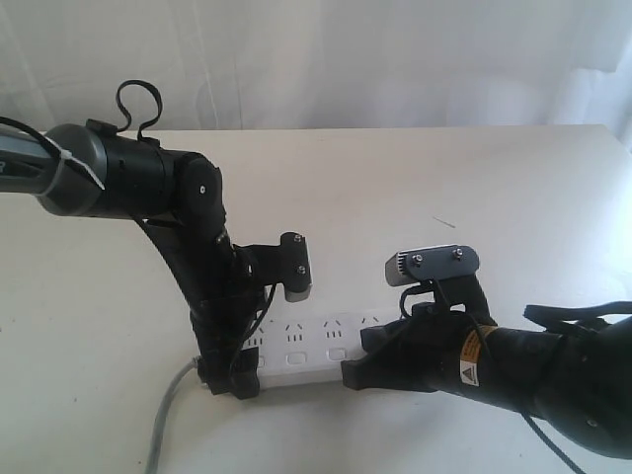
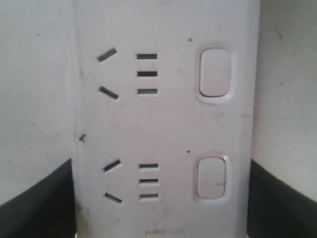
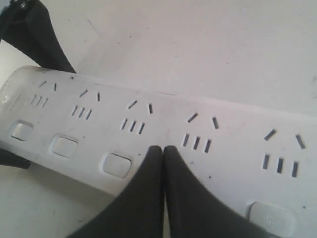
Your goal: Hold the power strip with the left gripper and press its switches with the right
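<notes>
White table [image 1: 415, 178] | power strip [image 1: 316, 348] lies flat on it | my left gripper [image 1: 232, 367] clamps its cord [image 1: 163, 425] end across the width | my right gripper [image 3: 162, 148] fully closed, tips down among the buttons [image 3: 64, 146]

- power strip [image 3: 163, 119]: white plastic, smooth, dull satin, flecked with dark specks and scuffs
- buttons [image 2: 214, 73] on the strip: same plastic, slightly glossier
- cord [image 1: 168, 415] at the strip's end: grey, rubbery-looking sheath
- worktop [image 1: 395, 188] under the strip: off-white, matt, smooth
- left claw [image 2: 159, 198], right claw [image 3: 162, 151]: matt black plastic
- curtain [image 1: 346, 59] beyond the strip: white, looks like cloth
</notes>
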`<action>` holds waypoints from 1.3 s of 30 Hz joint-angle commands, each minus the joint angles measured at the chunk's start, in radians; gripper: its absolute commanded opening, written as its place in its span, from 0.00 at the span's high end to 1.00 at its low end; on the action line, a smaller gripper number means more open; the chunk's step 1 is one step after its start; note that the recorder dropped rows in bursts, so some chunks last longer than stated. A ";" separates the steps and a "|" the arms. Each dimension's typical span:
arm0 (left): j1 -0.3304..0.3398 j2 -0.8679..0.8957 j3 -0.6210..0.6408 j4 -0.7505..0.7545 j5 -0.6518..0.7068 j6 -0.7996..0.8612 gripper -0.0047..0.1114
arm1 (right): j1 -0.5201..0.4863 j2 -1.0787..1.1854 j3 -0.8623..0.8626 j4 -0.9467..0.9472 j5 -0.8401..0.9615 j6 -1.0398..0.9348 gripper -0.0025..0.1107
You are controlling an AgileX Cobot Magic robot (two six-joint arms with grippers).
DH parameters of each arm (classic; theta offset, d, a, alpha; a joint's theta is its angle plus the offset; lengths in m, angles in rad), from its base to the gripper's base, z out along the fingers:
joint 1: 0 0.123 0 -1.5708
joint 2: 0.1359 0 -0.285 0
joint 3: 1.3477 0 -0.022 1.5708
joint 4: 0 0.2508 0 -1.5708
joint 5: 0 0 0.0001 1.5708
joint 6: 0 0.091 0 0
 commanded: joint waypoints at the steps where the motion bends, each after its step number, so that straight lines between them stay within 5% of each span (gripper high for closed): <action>1: 0.002 0.008 0.018 0.017 0.085 0.002 0.96 | -0.009 0.003 0.006 0.010 0.025 -0.015 0.98; 39: 0.002 0.008 0.018 0.000 0.088 0.002 0.96 | -0.009 0.078 0.006 0.013 0.206 -0.012 0.98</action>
